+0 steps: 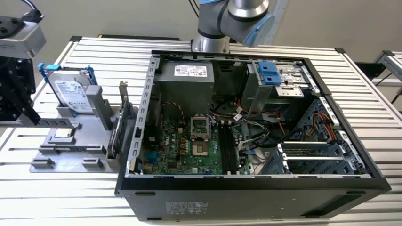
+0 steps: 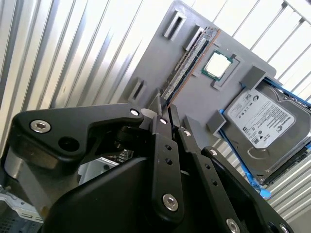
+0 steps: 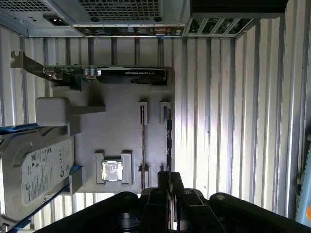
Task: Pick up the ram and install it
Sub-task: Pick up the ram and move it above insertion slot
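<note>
The ram [image 2: 189, 63] was held on edge above the grey holder [image 2: 155, 58] on the worktop [image 1: 94, 52], at the exterior view's left of the case [image 1: 251, 197]; the fingers [image 2: 161, 145] were closed on it.

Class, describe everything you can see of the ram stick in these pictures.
The ram is a long, thin board held on edge above the grey holder. Its face shows a row of dark chips; one long edge looks coppery. It is not yet installed. The gripper holds it.
</note>
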Motion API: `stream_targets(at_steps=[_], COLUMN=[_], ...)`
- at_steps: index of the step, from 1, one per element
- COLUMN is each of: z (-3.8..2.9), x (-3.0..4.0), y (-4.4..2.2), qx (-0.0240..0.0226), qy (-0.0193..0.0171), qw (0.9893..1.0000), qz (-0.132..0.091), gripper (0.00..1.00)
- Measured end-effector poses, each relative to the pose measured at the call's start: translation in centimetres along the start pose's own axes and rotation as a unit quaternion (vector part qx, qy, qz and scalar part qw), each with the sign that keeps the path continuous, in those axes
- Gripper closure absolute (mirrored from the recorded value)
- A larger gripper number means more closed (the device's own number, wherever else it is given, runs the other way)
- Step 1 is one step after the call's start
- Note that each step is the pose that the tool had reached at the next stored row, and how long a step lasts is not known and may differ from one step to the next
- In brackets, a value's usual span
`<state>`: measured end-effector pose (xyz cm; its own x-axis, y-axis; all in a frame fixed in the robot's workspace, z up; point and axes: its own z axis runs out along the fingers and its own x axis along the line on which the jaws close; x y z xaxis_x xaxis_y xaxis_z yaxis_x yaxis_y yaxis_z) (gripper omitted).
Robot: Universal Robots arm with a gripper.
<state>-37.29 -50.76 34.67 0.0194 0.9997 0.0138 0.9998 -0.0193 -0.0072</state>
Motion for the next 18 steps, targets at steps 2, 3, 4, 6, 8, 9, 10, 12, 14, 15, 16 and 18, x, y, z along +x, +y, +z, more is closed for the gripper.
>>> stream_targets(at_steps=[2,3,4,6,8,9,10,12,14,15,16,18], z=[-0.11,-0.16,-0.21,-0.31,-0.41,-0.46,-0.50,-0.59,-0.69,-0.73,-0.78,-0.86], x=[0.00,0.00,0.00,0.01,0.01,0.01,0.01,0.01,0.01,0.01,0.01,0.01], y=[0.00,0.00,0.00,0.00,-0.01,-0.01,-0.01,-0.01,-0.01,-0.01,-0.01,-0.01], qx=[0.0000,0.0000,0.0000,0.0000,0.0000,0.0000,0.0000,0.0000,0.0000,0.0000,0.0000,0.0000], qy=[0.0000,0.0000,0.0000,0.0000,0.0000,0.0000,0.0000,0.0000,0.0000,0.0000,0.0000,0.0000], qw=[1.0000,1.0000,1.0000,1.0000,1.0000,1.0000,1.0000,1.0000,1.0000,1.0000,1.0000,1.0000], qz=[0.000,0.000,0.000,0.000,0.000,0.000,0.000,0.000,0.000,0.000,0.000,0.000], gripper=[1.00,1.00,1.00,1.00,1.00,1.00,1.00,1.00,1.00,1.00,1.00,1.00])
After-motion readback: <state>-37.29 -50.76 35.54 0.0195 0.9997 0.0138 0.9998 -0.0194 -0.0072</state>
